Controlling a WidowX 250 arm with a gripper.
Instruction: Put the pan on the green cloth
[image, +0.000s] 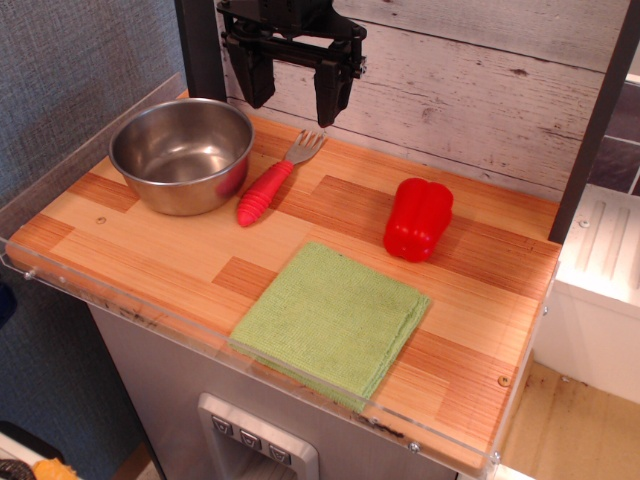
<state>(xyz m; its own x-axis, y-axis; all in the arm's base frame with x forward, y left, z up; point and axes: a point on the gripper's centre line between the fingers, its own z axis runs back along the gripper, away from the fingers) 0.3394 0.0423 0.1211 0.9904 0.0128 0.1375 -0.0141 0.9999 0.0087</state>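
The pan (182, 153) is a round, deep, shiny steel bowl standing upright and empty at the back left of the wooden counter. The green cloth (332, 319) lies folded flat at the front middle, near the counter's front edge. My gripper (293, 88) is black, hangs high at the back above the counter, to the right of the pan and apart from it. Its jaws stand open and hold nothing.
A fork with a red ribbed handle (273, 185) lies just right of the pan. A red bell pepper (417, 219) stands right of centre, behind the cloth. A clear acrylic rim (150, 315) edges the counter. A black post (200, 50) stands behind the pan.
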